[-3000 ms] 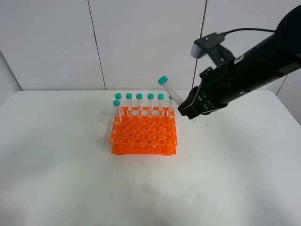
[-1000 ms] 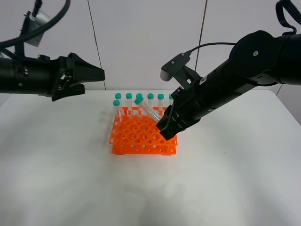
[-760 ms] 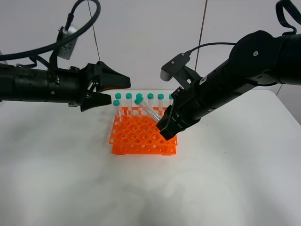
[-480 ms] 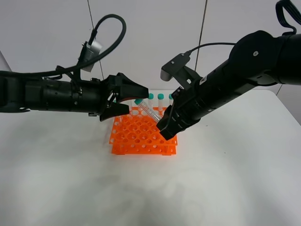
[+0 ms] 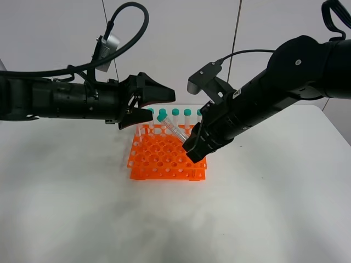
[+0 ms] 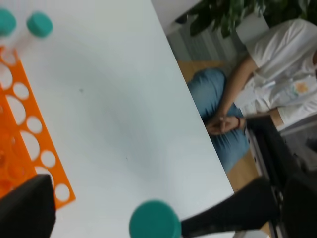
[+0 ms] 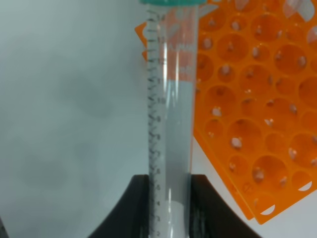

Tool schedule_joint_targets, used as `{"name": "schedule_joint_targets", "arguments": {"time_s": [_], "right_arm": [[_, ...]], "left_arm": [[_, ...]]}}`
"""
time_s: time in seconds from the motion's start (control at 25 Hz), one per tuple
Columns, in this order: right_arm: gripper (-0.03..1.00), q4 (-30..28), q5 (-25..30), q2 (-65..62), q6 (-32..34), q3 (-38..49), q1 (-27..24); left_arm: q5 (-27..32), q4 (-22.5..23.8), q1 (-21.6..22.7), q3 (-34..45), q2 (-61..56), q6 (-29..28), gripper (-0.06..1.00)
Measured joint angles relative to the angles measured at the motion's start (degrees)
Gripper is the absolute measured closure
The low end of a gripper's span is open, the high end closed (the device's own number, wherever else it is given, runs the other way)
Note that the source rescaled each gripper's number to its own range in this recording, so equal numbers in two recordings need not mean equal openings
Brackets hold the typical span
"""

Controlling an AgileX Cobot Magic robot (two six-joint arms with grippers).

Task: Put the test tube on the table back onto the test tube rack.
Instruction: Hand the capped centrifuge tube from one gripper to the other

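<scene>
The test tube (image 5: 174, 130) tilts, teal cap up, above the test tube rack (image 5: 159, 161); the right end effector (image 5: 193, 149) is clamped on its lower end; a numbered graduation scale runs along its wall; the left end effector (image 5: 163, 108) gapes wide beside the cap, holding nothing.

On the white tabletop (image 5: 82, 213) sits the orange test tube rack (image 5: 164, 160), with teal-capped tubes (image 5: 188, 116) standing upright along its back row. The right arm's fingers (image 5: 196, 148) are clamped on the lower end of the test tube (image 5: 174, 130), which slants over the rack with its teal cap up and toward the left (its tip is hidden in the grip). The left arm's fingers (image 5: 159, 94) are spread wide, one above and one below, just beside that cap and apart from it.
</scene>
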Motion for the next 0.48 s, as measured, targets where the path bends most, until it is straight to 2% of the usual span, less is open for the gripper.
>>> {"name": "schedule_joint_targets", "arguments": {"time_s": [0.48], "right_arm": [[0.95, -0.4, 0.0, 0.0, 0.0, 0.0, 0.0]], "left_arm": [[2.6, 0.0, -0.9, -0.5, 2.8, -0.2, -0.05]]}}
